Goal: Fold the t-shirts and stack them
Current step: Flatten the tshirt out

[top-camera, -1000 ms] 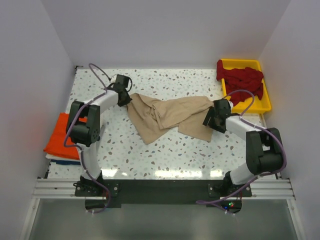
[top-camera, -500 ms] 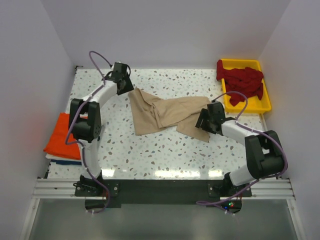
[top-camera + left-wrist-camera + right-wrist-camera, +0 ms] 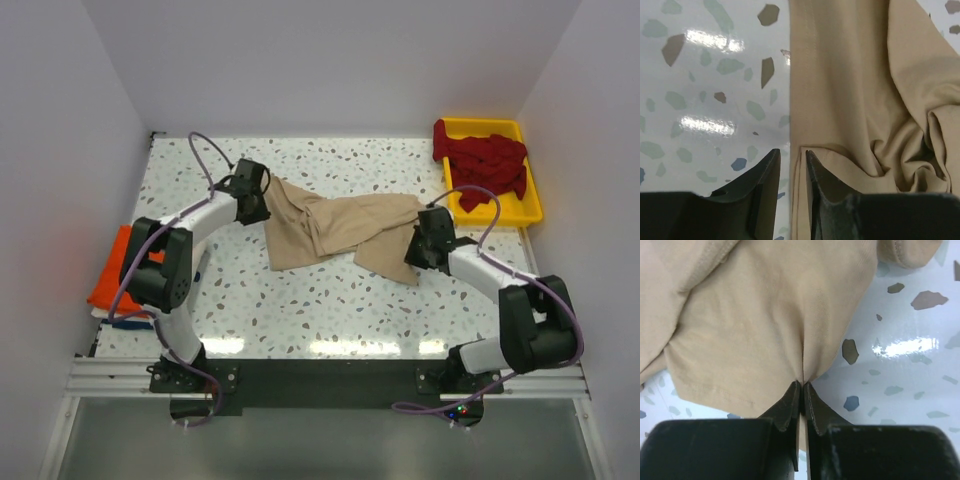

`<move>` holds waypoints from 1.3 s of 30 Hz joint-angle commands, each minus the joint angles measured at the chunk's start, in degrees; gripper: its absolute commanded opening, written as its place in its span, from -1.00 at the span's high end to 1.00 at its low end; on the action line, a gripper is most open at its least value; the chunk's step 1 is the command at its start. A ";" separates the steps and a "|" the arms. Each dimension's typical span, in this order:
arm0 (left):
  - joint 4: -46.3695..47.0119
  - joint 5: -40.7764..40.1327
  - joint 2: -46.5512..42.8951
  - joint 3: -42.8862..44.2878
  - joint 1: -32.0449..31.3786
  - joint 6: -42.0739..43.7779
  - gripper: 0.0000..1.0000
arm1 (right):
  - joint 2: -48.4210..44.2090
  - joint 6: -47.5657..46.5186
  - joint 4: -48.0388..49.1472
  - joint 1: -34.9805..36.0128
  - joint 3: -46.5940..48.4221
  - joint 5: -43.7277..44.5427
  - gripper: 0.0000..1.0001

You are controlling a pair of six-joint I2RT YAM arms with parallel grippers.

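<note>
Orange cloth sits nearest, at the near left edge of the speckled worktop [image 3: 340, 300]: a folded orange t-shirt [image 3: 108, 285], partly hidden by the left arm, lies on top of a white and blue cloth [image 3: 120, 318], of which only a strip shows.

Further in, a beige t-shirt [image 3: 335, 230] lies crumpled across the middle of the worktop, stretched between the two arms. The right end effector [image 3: 418, 243] is at the shirt's right side. In the right wrist view its fingers are pressed together on a pinch of beige fabric [image 3: 765, 315], which puckers into a crease running up from the tips [image 3: 801, 385]. The hem lies just to the left of that pinch and bare worktop just to the right.

The left end effector [image 3: 255, 200] is at the shirt's left edge. In the left wrist view its fingers stand a narrow gap apart [image 3: 791, 155]. The straight left edge of the shirt [image 3: 850, 90] runs down into that gap. The right finger lies over cloth and the left finger over bare worktop.

Farthest back, in the right corner, a yellow tray [image 3: 530, 210] holds a heap of dark red t-shirts [image 3: 485, 160], which spill over its left rim.
</note>
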 commanded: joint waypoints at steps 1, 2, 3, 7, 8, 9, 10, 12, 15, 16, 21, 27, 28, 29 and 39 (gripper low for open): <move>4.85 2.71 -0.34 -1.45 -1.81 1.31 0.38 | -5.15 -2.56 -5.18 0.13 2.99 2.08 0.92; 4.94 3.07 -0.16 -1.37 -2.25 1.41 0.38 | -5.51 -2.82 -5.72 0.13 3.34 2.17 0.92; 5.11 3.33 0.45 -1.37 -2.60 1.67 0.38 | -6.21 -3.00 -5.98 0.13 3.95 2.08 0.92; 5.11 3.51 2.21 -1.02 -3.31 1.76 0.41 | -6.65 -3.09 -6.78 0.13 4.84 1.03 0.92; 5.12 3.60 2.56 -0.93 -3.31 1.93 0.42 | -6.74 -3.09 -6.78 0.13 4.84 1.11 0.92; 5.12 3.60 3.26 -0.58 -3.31 1.93 0.43 | -6.83 -3.09 -6.78 0.13 4.84 0.85 0.92; 5.20 3.68 3.61 -0.58 -3.31 2.02 0.43 | -6.92 -3.09 -6.78 0.13 4.84 1.02 0.92; 4.77 3.60 4.84 0.21 -3.31 2.20 0.44 | -6.92 -2.91 -6.87 0.05 4.84 1.03 0.92; 4.24 2.54 5.72 0.48 -3.40 2.20 0.43 | -7.09 -2.83 -6.87 0.05 4.92 0.76 0.92; 4.32 2.37 5.73 0.30 -3.48 2.20 0.42 | -7.18 -2.82 -6.78 0.04 4.92 0.76 0.92; 4.50 2.10 5.99 -0.23 -3.57 2.46 0.31 | -7.00 -2.65 -6.78 0.05 4.92 0.50 0.92; 4.24 1.66 5.29 -0.67 -4.19 2.37 0.39 | -7.09 -2.47 -6.60 0.13 4.84 0.50 0.92; 4.24 1.84 5.03 -0.84 -4.28 2.37 0.47 | -7.01 -2.39 -6.52 0.13 4.84 0.33 0.92; 4.24 2.01 4.85 -0.93 -4.28 2.29 0.49 | -7.00 -2.39 -6.51 0.13 4.84 0.32 0.92; 3.45 2.10 0.98 -2.07 -4.28 2.11 0.94 | -7.79 -2.47 -7.21 0.04 4.92 0.32 0.92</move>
